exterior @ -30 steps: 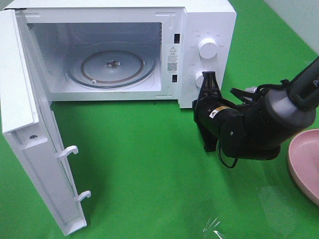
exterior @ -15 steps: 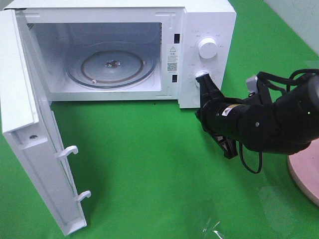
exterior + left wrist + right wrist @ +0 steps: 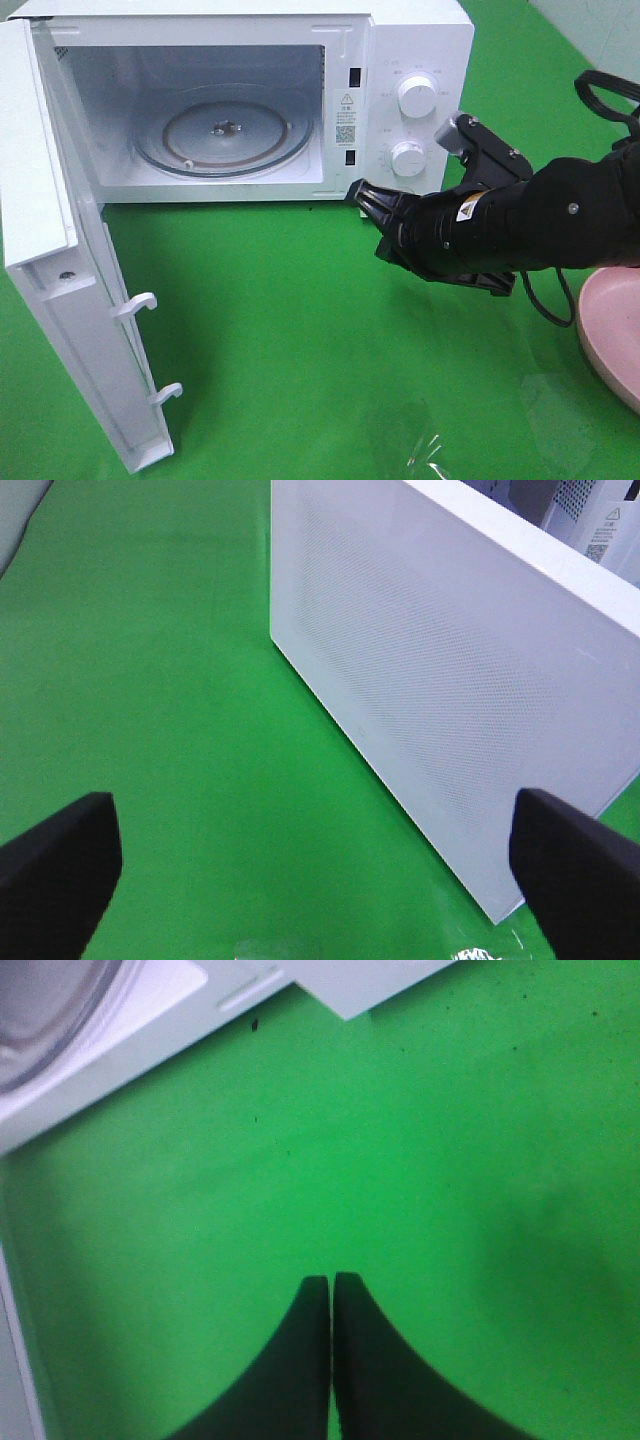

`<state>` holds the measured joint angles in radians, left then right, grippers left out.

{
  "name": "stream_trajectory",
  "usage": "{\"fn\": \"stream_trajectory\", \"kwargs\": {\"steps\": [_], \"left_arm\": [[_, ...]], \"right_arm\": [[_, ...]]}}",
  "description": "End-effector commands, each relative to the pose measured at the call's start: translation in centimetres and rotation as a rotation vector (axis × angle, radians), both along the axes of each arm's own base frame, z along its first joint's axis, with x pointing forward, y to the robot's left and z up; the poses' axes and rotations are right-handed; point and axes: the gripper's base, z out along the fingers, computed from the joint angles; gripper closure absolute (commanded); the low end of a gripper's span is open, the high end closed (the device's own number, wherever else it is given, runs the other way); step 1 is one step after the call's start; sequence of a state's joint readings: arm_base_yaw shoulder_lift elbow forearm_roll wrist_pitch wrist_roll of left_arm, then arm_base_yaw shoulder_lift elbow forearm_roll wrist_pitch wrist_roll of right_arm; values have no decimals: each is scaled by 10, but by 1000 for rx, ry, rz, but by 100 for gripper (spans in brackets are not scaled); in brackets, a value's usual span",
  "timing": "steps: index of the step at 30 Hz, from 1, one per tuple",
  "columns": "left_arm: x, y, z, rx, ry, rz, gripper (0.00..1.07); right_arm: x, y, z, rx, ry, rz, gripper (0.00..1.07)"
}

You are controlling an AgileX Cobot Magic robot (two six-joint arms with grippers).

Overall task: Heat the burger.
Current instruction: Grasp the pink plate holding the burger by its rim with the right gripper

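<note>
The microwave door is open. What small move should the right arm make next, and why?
Probably swing the shut right end effector over toward the pink plate: the turntable is bare, and no burger shows in any view.

The microwave (image 3: 440, 60) stands at the back of the mat (image 3: 300, 350), door (image 3: 60, 290) swung out left, turntable (image 3: 225, 130) inside. The right gripper (image 3: 363, 192) lies just before its front; the plate (image 3: 610, 320) sits far right.

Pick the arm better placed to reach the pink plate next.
Right, likely: right hand, shut, hovers at the microwave, pink plate beside its arm; left hand sits outside the open door.
</note>
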<state>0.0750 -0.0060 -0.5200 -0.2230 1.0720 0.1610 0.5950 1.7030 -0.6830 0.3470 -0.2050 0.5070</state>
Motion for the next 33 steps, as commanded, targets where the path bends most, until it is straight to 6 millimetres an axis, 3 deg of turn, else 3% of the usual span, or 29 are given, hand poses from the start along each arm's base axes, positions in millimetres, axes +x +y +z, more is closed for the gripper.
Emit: {"fn": "stream_trajectory", "kwargs": {"steps": [1,9,22,24,25,26,27,28,29,30,31,32,33], "left_arm": [[-2,0,-1,-3,-11,-4,9],[-2,0,-1,-3,-11,-4,9],[-2,0,-1,-3,-11,-4,9],[-2,0,-1,-3,-11,-4,9],[-2,0,-1,-3,-11,-4,9],[-2,0,-1,-3,-11,-4,9],[-2,0,-1,-3,-11,-4,9],[-2,0,-1,-3,-11,-4,9],[-2,0,-1,-3,-11,-4,9],[-2,0,-1,-3,-11,-4,9],[-2,0,-1,-3,-11,-4,9],[-2,0,-1,-3,-11,-4,9],[-2,0,-1,-3,-11,-4,9]], "right_arm": [[-6,-1,3,-82,17,103,103],[-29,-10,13,-299,122,354,99],[-54,-35,37,-534,219,503,93],[-58,-39,45,-553,205,508,87],[-61,-43,52,-570,187,511,77],[-61,-43,52,-570,187,511,77],[-65,-47,61,-590,167,519,60],[-65,-47,61,-590,167,519,60],[-67,-51,67,-615,140,531,43],[-67,-51,67,-615,140,531,43],[-70,-55,74,-642,115,538,26],[-70,-55,74,-642,115,538,26],[-71,-57,76,-651,108,538,18]]}}
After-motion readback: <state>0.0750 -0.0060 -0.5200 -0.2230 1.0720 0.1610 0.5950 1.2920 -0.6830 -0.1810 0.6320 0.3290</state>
